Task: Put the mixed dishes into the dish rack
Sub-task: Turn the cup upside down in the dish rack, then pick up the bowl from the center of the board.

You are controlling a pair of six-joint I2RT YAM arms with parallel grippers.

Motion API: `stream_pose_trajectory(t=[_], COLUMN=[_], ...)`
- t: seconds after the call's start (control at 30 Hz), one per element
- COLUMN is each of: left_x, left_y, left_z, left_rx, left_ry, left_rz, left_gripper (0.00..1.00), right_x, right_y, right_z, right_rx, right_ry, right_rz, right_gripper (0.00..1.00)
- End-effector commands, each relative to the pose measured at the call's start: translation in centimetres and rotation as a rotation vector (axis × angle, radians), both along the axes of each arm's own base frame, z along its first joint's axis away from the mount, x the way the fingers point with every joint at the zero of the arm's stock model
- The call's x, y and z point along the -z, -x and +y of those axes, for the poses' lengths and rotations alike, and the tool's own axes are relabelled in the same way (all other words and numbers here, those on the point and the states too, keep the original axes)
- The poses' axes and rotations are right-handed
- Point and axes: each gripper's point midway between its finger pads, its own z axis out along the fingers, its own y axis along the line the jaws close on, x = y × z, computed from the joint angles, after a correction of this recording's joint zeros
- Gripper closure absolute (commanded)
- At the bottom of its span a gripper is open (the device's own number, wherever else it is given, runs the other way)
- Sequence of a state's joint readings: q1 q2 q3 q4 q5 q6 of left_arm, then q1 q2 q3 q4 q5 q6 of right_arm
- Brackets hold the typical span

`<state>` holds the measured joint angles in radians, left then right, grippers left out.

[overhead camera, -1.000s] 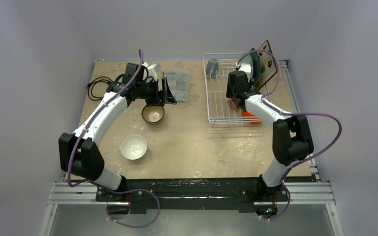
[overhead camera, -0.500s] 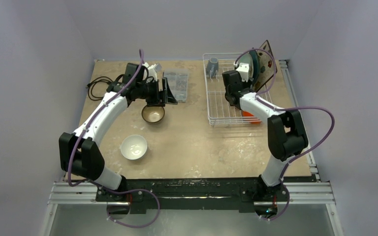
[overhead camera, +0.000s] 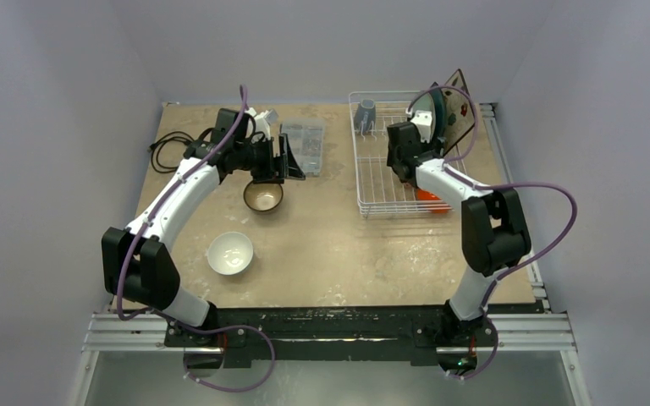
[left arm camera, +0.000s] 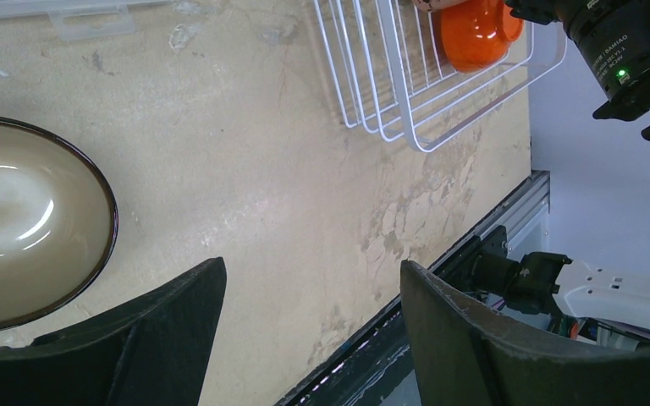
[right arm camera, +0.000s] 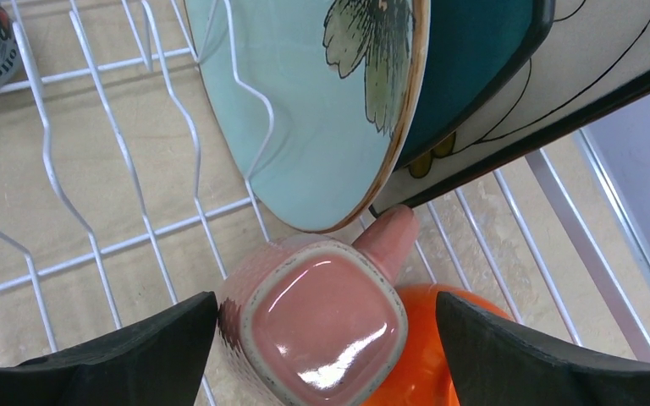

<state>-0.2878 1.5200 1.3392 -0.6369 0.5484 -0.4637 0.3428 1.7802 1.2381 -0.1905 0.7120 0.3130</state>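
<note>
Mottled beige tabletop [overhead camera: 330,241], pale grey walls [overhead camera: 305,42], dish rack [overhead camera: 379,182] back right

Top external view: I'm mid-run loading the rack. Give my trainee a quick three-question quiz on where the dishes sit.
1. True or false: the salmon-pink ceramic mug sits inside the white wire dish rack, between the right arm's open jaws.
2. Which bowls stand on the tan table, outside the rack? A) glossy brown ceramic bowl and white ceramic bowl; B) orange and white; C) orange and brown.
3. How many mugs are in the rack?
Key: 1 true; 2 A; 3 two.
</note>
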Motion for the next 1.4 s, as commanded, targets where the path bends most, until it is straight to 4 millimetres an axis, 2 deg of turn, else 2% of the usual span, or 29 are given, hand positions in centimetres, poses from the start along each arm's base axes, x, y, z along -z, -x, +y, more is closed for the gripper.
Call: stream_pose_trajectory(t=[0.0,0.27,0.43,0.53,0.67,0.73,0.9,1.0,1.2,1.37], left_x=[-2.2,-1.7,-0.9,0.3,3.2,4.4,7.3,9.0,11.4,12.8], left_y=[-1.0,-1.3,-2.0,-2.7,-3.4,-3.6,-3.9,-4.0,-4.2,-4.3], left_z=[0.0,0.5,1.9,3.4,5.1,5.2,4.7,5.4,5.5,5.2], left_rx=[-0.007,-0.025,-0.062,-0.092,-0.11,-0.102,-0.042,-0.028,-0.006,0.019], left_ry=[0.029,-0.011,-0.098,-0.203,-0.354,-0.397,-0.56,-0.675,-0.736,-0.769], left_rz=[-0.067,-0.07,-0.082,-0.073,-0.022,0.002,0.022,0.045,0.094,0.117], left_gripper=[0.26,0.26,0.27,0.32,0.37,0.38,0.39,0.43,0.51,0.53], right_x=[-1.6,-5.5,-8.4,-10.0,-11.9,-12.7,-13.9,-14.6,-14.3,-14.3], right_y=[0.5,1.4,2.9,4.0,5.4,6.0,7.1,7.4,8.1,8.4], right_z=[0.3,0.9,2.5,3.9,5.1,5.5,6.2,6.4,6.8,6.7], right_rx=[-0.027,-0.066,-0.13,-0.188,-0.256,-0.284,-0.336,-0.353,-0.379,-0.379], right_ry=[-0.032,-0.07,-0.14,-0.221,-0.301,-0.329,-0.37,-0.383,-0.397,-0.403], right_rz=[-0.027,-0.103,-0.168,-0.208,-0.265,-0.284,-0.293,-0.306,-0.296,-0.294], right_gripper=[0.01,0.01,0.01,0.01,0.01,0.01,0.01,0.01,0.01,0.01])
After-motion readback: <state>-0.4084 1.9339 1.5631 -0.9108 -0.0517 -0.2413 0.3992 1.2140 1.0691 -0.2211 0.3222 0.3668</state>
